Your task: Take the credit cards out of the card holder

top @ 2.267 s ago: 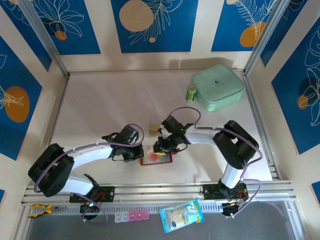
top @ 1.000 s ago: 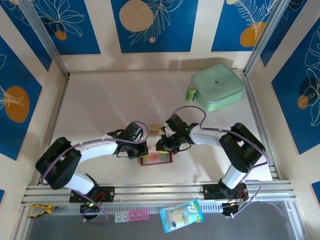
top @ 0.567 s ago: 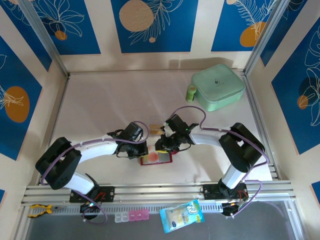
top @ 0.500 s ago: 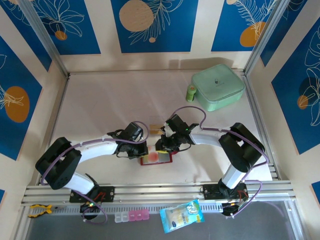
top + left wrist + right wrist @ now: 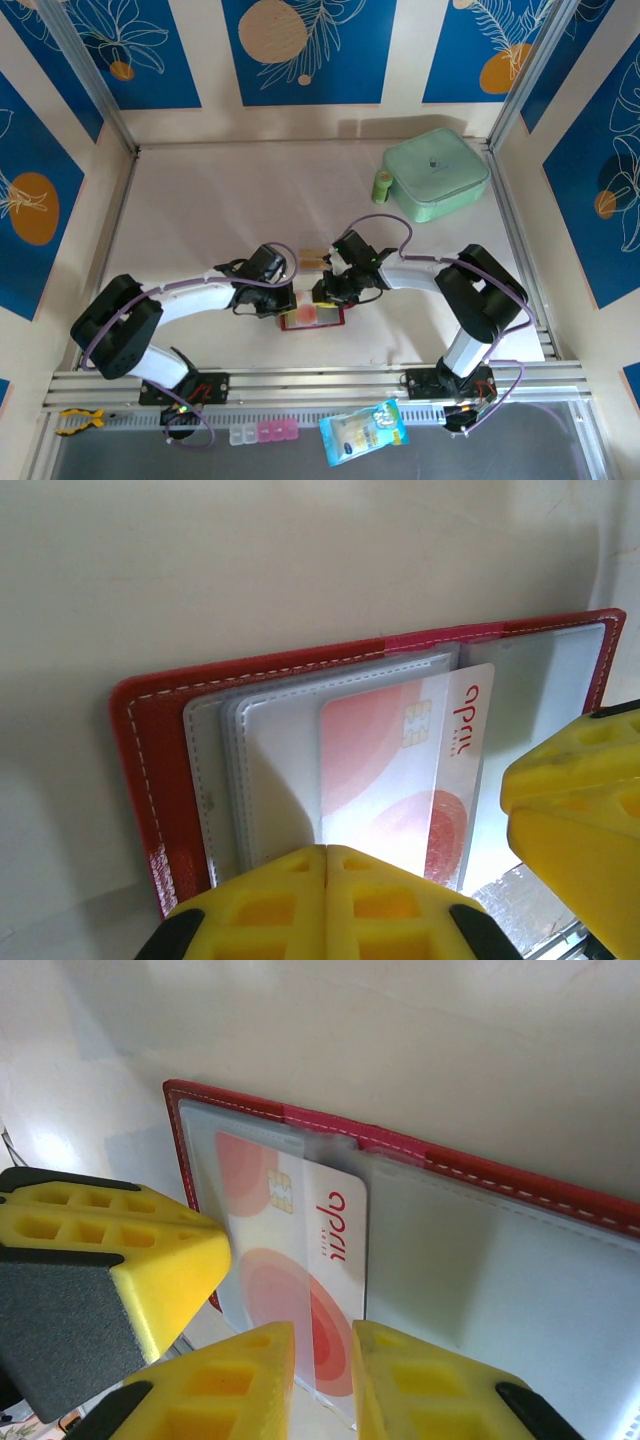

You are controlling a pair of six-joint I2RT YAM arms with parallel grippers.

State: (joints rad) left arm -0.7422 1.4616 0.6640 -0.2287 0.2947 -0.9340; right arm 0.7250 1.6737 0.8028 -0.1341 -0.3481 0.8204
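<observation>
- The table (image 5: 200, 220) is carrying everything, and the card holder (image 5: 313, 317) is lying open and flat on it, near the front edge, between the two arms.
- The green case (image 5: 436, 175) is standing well apart from the card holder, far behind it and to the right.
- The card holder is showing its red border and its clear pockets (image 5: 270, 760) facing up.
- The left gripper (image 5: 326, 865) is sitting at the left edge of the card holder, with its yellow fingers pressed together; I cannot tell if anything thin is caught between them.
- The right gripper (image 5: 322, 1345) is reaching over the back right part of the card holder, and its fingers are partly open, not gripping the white card (image 5: 300, 1250).
- The white card, with pink circles and red letters, is lying on the open card holder; one part is sitting under a clear pocket and the lettered side is sticking out.
- The tan card (image 5: 312, 258) is lying on the table just behind the card holder, outside it and not touching it.
</observation>
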